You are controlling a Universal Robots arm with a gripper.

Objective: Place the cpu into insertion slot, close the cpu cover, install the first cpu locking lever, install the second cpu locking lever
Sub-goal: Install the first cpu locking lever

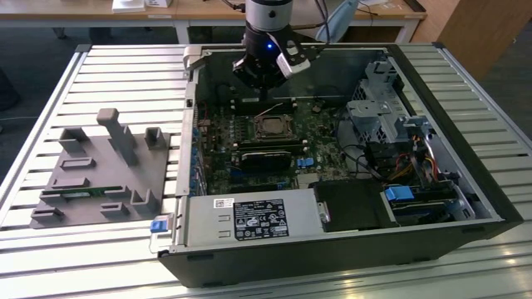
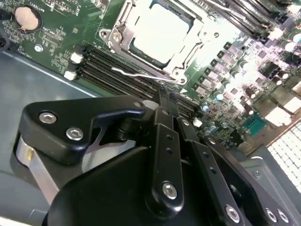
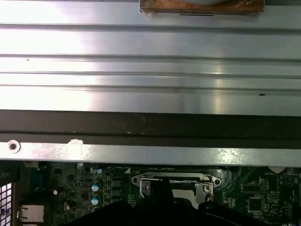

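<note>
The cpu lies flat in the insertion slot, its silver top bright under the light. The cpu cover is down around it as a metal frame. A thin wire locking lever runs along the socket's near edge, standing slightly off it. My gripper is shut with nothing held, its tips just beside that lever's end. In the exterior view the gripper hangs just behind the cpu inside the open computer case. The socket also appears in the first wrist view.
Long black memory slots lie between my gripper and the socket. The case's metal wall stands close behind. A power supply and drive bays sit nearer the front. A grey parts fixture rests on the slatted table at the exterior view's left.
</note>
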